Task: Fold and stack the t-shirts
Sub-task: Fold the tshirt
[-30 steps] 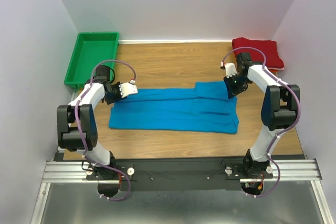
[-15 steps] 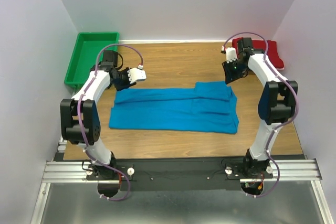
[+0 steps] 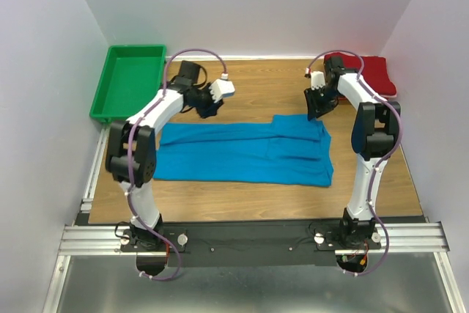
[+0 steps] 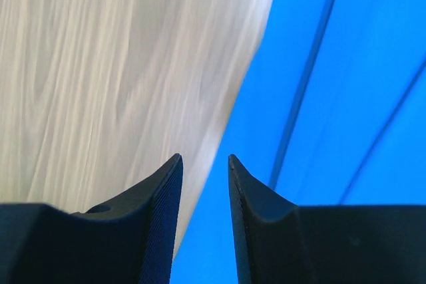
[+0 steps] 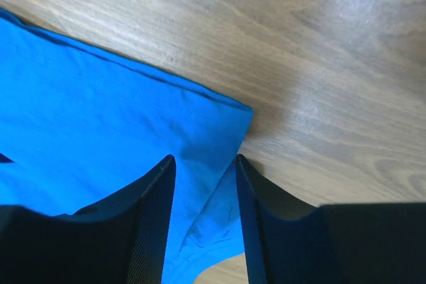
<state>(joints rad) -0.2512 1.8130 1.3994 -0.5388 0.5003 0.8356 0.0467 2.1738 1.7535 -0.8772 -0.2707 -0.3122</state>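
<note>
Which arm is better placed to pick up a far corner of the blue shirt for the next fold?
Right, probably. The right pincer stands open over the far right corner of the blue shirt. The left pincer is open too, but sits along the far edge, away from a corner.

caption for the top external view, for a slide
Both open, left gripper and right gripper over the far edge of the blue t-shirt; red t-shirt folded far right, green tray far left.
</note>
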